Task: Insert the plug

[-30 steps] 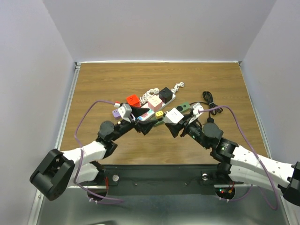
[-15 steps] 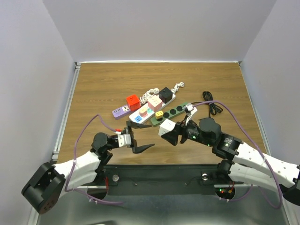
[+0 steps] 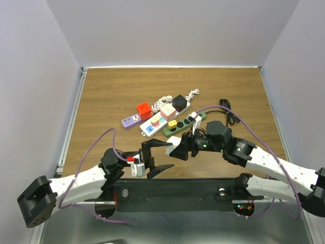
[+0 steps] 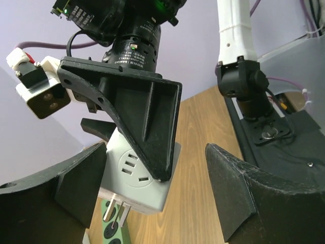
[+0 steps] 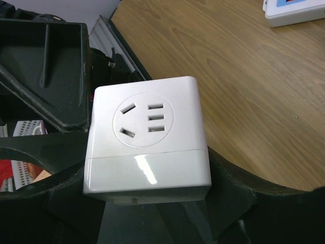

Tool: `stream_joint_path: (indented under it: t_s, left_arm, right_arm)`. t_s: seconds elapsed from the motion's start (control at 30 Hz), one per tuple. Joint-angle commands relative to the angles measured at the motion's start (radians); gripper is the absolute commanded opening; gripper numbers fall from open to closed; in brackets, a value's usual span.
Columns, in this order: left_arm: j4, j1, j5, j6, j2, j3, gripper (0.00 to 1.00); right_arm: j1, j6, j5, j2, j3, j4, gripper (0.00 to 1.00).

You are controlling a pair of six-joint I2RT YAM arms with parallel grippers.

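White plug (image 5: 147, 142) sits clamped in the right gripper (image 3: 182, 147); left gripper (image 3: 172, 155) gapes empty. Green strip (image 3: 189, 120) lies at twelve o'clock.

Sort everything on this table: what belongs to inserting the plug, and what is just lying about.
Belongs to the job:
white cube plug, clamped in the right tool
green power strip, likely its socket
left tool, open and empty

Lying about:
white power strip with its coloured cubes
purple strip
black cable
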Motion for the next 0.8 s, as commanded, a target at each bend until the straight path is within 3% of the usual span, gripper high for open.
stream_joint_path:
  t_s: [0.0, 0.3, 0.77]
  left_arm:
    - [-0.038, -0.024, -0.099, 0.061, 0.018, 0.054, 0.89]
    - [-0.072, -0.081, -0.237, 0.115, 0.107, 0.116, 0.9]
    - [-0.196, -0.145, -0.297, 0.149, 0.182, 0.165, 0.89]
  right_arm:
    - [-0.009, 0.003, -0.065, 0.005, 0.076, 0.009, 0.0]
    - [-0.015, -0.026, -0.077, 0.019, 0.083, -0.034, 0.0]
    - [-0.03, -0.041, -0.062, 0.012, 0.149, -0.123, 0.0]
